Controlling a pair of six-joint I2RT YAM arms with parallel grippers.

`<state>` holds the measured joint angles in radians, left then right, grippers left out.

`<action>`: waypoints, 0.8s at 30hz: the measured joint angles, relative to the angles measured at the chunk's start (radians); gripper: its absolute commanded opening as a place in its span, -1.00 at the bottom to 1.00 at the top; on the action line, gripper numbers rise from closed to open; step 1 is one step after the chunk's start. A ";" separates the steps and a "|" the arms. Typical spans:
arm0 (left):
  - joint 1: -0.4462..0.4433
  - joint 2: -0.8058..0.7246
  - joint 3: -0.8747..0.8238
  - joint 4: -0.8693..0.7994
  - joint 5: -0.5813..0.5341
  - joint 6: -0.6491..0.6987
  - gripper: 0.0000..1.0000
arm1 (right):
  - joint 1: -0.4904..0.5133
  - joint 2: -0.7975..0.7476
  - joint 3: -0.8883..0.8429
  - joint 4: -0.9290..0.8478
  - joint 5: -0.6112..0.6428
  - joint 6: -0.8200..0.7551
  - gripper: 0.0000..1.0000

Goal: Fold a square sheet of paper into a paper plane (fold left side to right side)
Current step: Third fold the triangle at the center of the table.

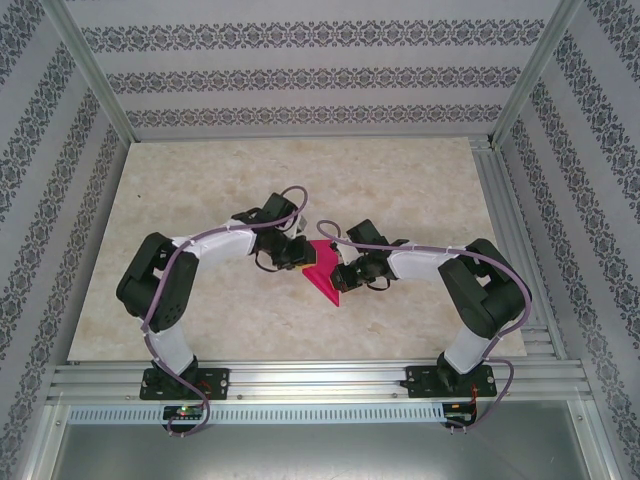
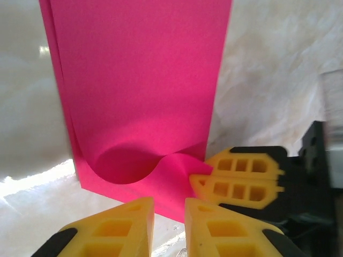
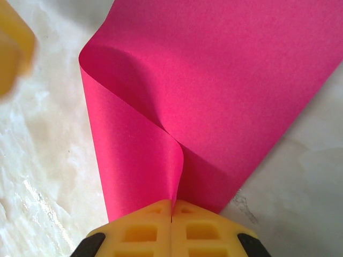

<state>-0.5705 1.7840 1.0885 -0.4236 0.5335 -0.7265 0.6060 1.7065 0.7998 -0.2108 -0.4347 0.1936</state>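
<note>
Right gripper (image 3: 171,206): yellow moulded fingers pressed flat together and pinching the sheet of paper (image 3: 214,91) at its near edge. One layer curls into the seam between the tips. From the left wrist cam it comes in from the right as wedge-shaped pads with a grid of rectangular pockets on black backing, clamped on the sheet's lower right corner.

Left gripper (image 2: 169,204): same yellow pocketed fingers, tips a narrow gap apart, bare table visible through the gap. The paper's bottom edge runs behind the tips and nothing is clamped.

Paper: bright magenta-pink, matte, thin. It is doubled over into a narrow rectangle, with layered edges showing along its left side. There is no hard crease near the grip: the top layer bulges into a soft rounded hump with a shadowed hollow under it. The rest lies flat. Overhead it reads as a small pointed wedge mid-table, between the two grippers, both touching or just beside it.

Table (image 1: 420,190): glossy, beige, marble-look surface with glare patches in the wrist cams.

Arms: black joints, white link covers, lilac cables (image 1: 160,290) looped along them.

Surround: aluminium extrusion frame (image 1: 320,380) at the near edge, walls (image 1: 300,80) in striped damask-pattern paper.
</note>
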 measured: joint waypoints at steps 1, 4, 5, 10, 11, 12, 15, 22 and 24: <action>-0.006 0.005 -0.012 0.016 0.008 -0.014 -0.52 | 0.000 0.000 0.000 0.001 -0.001 0.000 -1.00; -0.029 0.020 -0.019 0.063 0.025 -0.043 -0.52 | 0.000 0.002 0.000 0.002 -0.002 0.000 -1.00; -0.035 0.024 -0.019 0.078 0.030 -0.048 -0.53 | 0.000 0.002 0.001 0.002 -0.002 0.000 -1.00; -0.048 0.057 -0.019 0.126 0.038 -0.069 -0.54 | 0.000 0.006 0.003 0.002 -0.005 0.000 -1.00; -0.048 0.064 -0.019 0.128 0.038 -0.069 -0.54 | 0.000 0.006 0.003 0.002 -0.005 0.000 -1.00; -0.048 0.072 -0.019 0.129 0.037 -0.069 -0.54 | 0.000 0.006 0.003 0.002 -0.005 0.000 -1.00; -0.048 0.087 -0.019 0.129 0.034 -0.069 -0.55 | 0.000 0.006 0.004 0.002 -0.005 0.000 -1.00; -0.054 0.107 -0.019 0.128 0.013 -0.069 -0.56 | 0.000 0.014 0.013 0.000 -0.006 0.000 -1.00; -0.054 0.114 -0.019 0.128 0.008 -0.068 -0.56 | 0.000 0.019 0.018 -0.003 -0.009 0.000 -1.00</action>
<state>-0.6243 1.8977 1.0698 -0.2955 0.5411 -0.7948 0.6060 1.7252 0.8181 -0.2138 -0.4438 0.1936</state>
